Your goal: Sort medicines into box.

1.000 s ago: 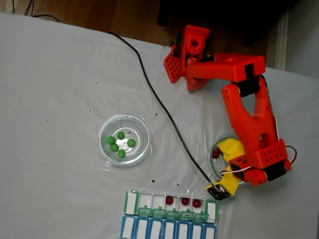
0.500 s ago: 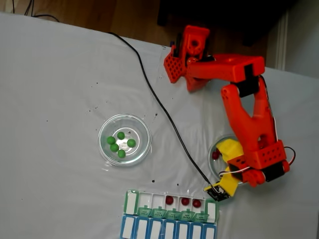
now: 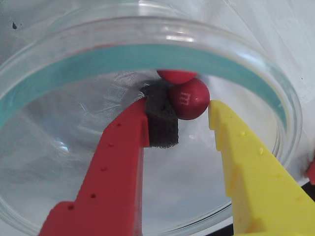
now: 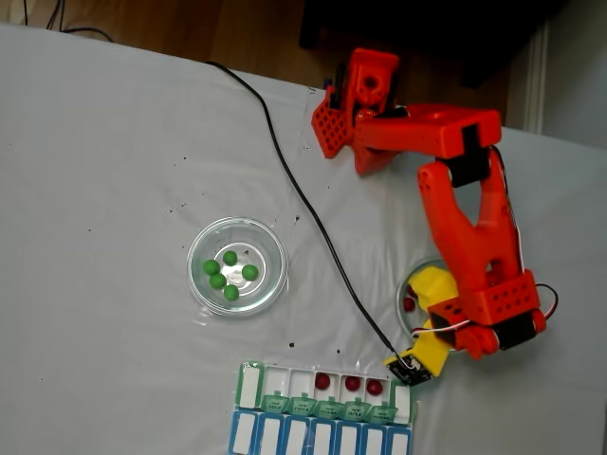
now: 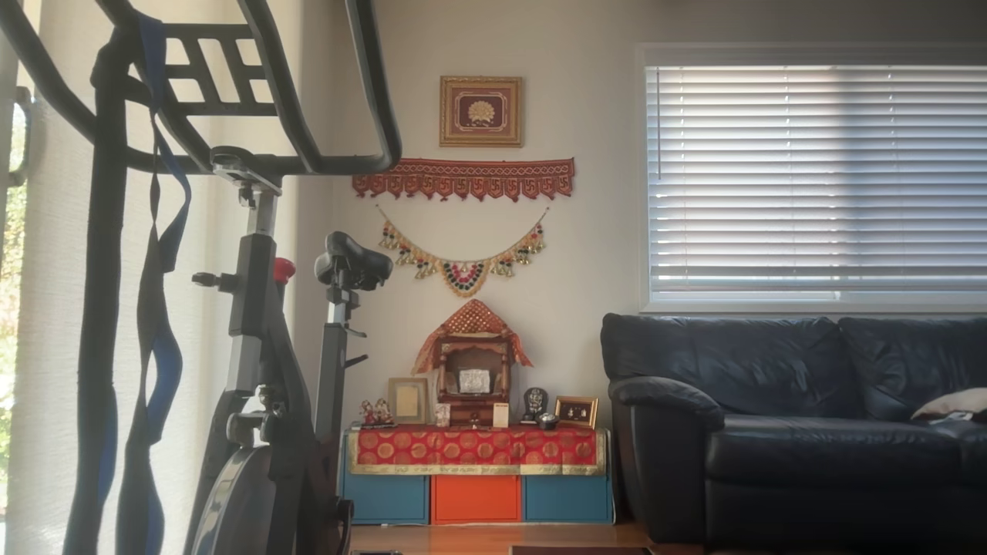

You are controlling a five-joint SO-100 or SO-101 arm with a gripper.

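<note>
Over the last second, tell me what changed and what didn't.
The arm eased slightly down and left in the fixed view, carrying the gripper further over the right dish. In the wrist view a red pill sits between its open fingers, not yet clamped. The green pills, their dish and the three red pills in the box stayed put.

glass dish wall (image 3: 275, 93) ringing end effector (image 3: 178, 110), open table (image 4: 114, 190) leftward

Arm (image 4: 469, 227): orange-red plastic links, black motor blocks at the joints.
Gripper (image 3: 184, 115): one red finger with a black foam pad, one yellow finger, small holes along both.
Cable (image 4: 303, 194): thin, black.
</note>
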